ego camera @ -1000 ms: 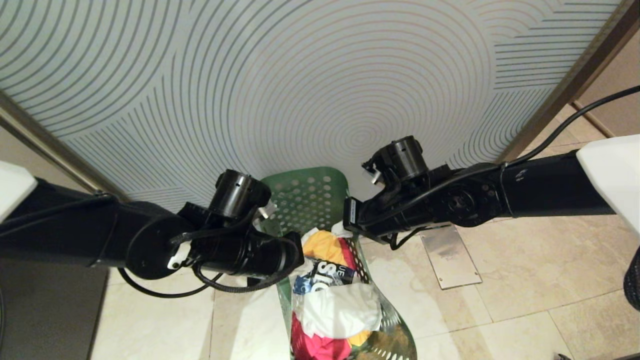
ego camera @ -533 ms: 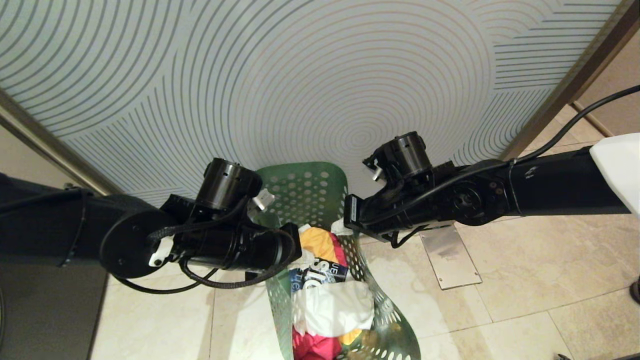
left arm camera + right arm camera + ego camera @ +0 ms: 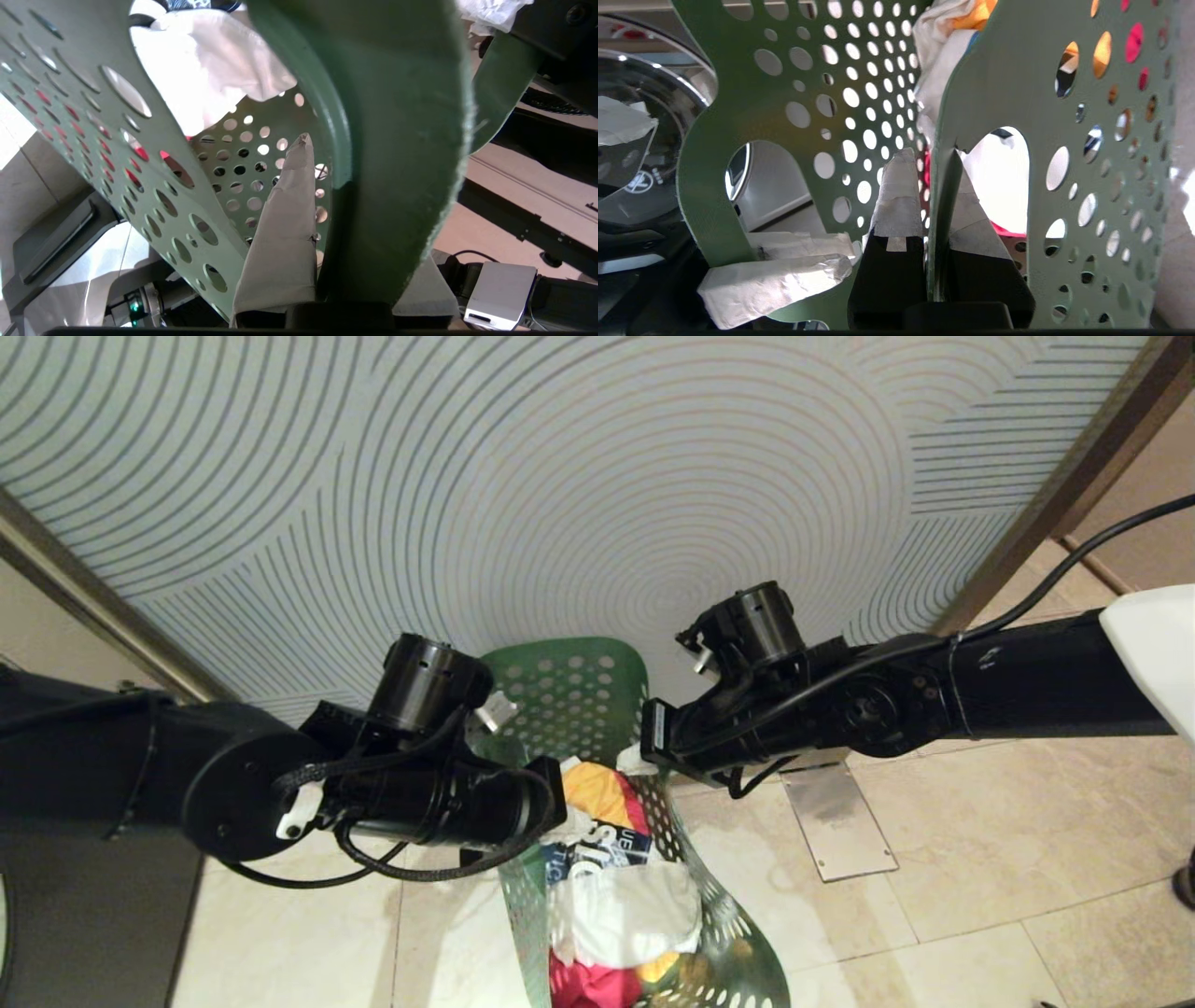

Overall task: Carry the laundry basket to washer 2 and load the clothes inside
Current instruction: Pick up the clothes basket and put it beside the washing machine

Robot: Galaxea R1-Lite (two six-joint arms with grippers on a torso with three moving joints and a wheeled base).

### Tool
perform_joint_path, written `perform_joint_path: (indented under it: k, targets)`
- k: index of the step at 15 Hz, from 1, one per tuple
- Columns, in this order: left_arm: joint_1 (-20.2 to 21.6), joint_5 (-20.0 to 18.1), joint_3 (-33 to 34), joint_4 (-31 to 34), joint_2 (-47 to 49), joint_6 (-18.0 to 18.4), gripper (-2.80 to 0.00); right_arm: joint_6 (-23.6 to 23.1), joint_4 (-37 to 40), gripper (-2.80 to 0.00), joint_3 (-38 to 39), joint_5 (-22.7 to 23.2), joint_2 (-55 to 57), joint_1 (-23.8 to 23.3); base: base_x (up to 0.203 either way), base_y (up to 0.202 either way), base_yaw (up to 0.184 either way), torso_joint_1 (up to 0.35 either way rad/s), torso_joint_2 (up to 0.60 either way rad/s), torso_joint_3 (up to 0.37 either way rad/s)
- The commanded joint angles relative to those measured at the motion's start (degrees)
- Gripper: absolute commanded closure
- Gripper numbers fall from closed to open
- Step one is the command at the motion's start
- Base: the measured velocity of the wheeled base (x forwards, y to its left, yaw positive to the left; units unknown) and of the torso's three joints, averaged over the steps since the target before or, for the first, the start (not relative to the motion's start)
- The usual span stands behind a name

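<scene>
A: Room? Beige stone floor tiles (image 3: 980,840), metal floor plate (image 3: 838,821), pale panel with ringed line pattern (image 3: 560,476) ahead.

B: Basket? Green laundry basket (image 3: 569,686) hanging between both arms, tilted, above the floor. Clothes (image 3: 621,915) inside: white, yellow, pink.

A: Grippers? Left gripper (image 3: 322,196) clamped narrow on the basket rim, one taped finger (image 3: 289,224) inside the wall. Right gripper (image 3: 931,196) pinched tight on the opposite wall edge.

B: Versus a second back? Left arm shifted a little leftward, basket showing slightly more; grips unchanged.

A: Hidden? Near end of basket cut off at frame bottom. Fingertips covered by arm bodies in head view. Chrome-rimmed round door (image 3: 649,116) glimpsed behind basket, no label readable.
</scene>
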Motion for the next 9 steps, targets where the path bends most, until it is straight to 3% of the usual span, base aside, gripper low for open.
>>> perform_joint_path:
  k: [1,9]
  targets:
    - [-0.12,-0.12,0.03,0.35,-0.06,-0.24,0.0,0.28,0.02,0.0,0.15,0.11,0.09,0.19,0.0,0.0,0.0,0.003,0.0,0.191]
    - [-1.7,-0.12,0.12,2.88,-2.25,-1.82,0.0,0.36,0.38,0.0,0.3,0.11,-0.43,0.64,0.0,0.0,0.0,0.001,0.0,0.201]
